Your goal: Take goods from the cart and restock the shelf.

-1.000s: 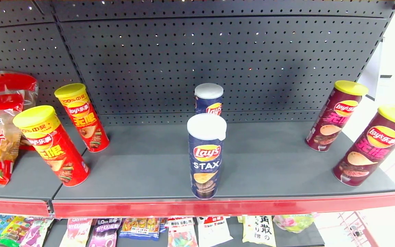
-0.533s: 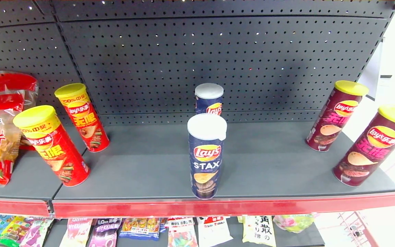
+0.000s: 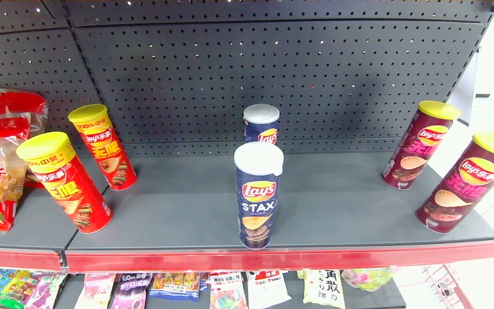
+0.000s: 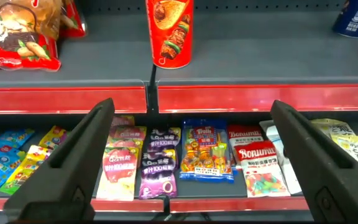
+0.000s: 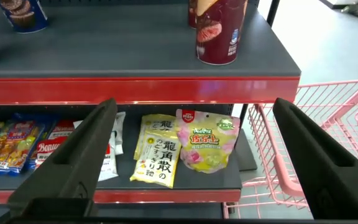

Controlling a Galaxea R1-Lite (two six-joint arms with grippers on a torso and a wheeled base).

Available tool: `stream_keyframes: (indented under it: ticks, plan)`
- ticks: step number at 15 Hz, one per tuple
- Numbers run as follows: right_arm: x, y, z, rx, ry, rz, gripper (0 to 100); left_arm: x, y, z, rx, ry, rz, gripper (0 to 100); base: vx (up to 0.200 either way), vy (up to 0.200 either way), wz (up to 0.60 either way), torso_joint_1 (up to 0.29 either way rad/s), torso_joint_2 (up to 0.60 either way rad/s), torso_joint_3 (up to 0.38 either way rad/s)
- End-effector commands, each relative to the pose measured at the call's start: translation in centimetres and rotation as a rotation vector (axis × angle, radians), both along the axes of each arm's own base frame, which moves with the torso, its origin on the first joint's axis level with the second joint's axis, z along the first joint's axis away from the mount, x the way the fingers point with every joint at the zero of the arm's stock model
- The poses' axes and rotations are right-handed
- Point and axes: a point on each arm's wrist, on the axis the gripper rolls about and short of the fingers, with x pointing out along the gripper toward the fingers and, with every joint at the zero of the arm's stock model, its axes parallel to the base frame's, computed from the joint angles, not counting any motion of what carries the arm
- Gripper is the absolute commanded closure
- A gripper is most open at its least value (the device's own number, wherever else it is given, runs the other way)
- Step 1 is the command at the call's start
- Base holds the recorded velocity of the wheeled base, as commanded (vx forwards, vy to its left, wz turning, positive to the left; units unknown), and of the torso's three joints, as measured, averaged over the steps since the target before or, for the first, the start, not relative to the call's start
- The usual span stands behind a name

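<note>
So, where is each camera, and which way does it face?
Head: on the head, facing forward and down at the shelf.
Left wrist: on that wrist, facing the shelf front past the open left gripper.
Right wrist: likewise, facing the shelf's right end and pink cart past the open right gripper.
Shared: head and left wrist show the front red can.

Bright glare washes out the floor on the right. The shelf is evenly lit, and cans at the edges lean outward.
</note>
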Motion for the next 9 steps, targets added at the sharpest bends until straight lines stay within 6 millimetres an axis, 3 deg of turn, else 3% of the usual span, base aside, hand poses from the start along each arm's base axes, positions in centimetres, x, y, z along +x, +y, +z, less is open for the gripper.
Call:
stream_keyframes:
  ticks: [1,9]
  plan:
    - [-0.02,0.00,-0.01,0.000,-0.002,0.001,0,0.01,0.00,0.00,0.000,0.001,0.000,0,0.000,0.000,0.00,0.000,0.00,0.000]
    - [-0.02,0.00,-0.01,0.000,-0.002,-0.001,0,0.01,0.00,0.00,0.000,0.001,0.000,0,0.000,0.000,0.00,0.000,0.00,0.000]
